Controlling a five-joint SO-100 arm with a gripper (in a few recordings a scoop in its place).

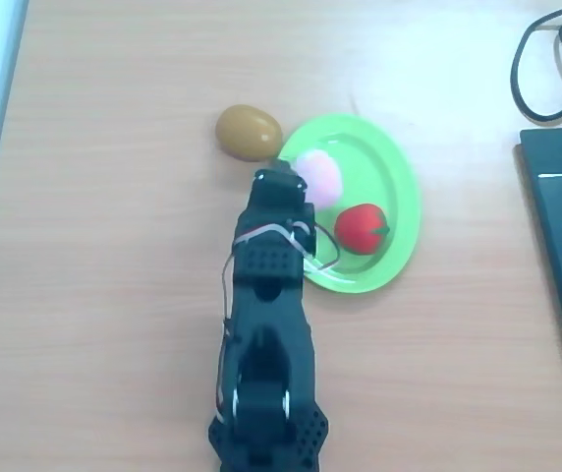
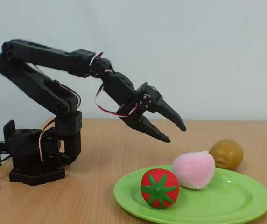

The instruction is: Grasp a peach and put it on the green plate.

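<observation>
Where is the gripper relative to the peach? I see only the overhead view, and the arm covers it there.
Observer: In the fixed view the gripper hangs in the air above the peach, not touching it.
Operator: Are the fingers open or closed?
Observer: Open. The two fingers are spread apart and hold nothing.
Operator: Does the peach really rest on the green plate?
Observer: Yes. From the side it sits on the green plate, beside the red fruit.
Operator: And the brown fruit, does it touch the plate?
Observer: It stands on the table behind the plate; whether it touches the rim, I cannot tell.
</observation>
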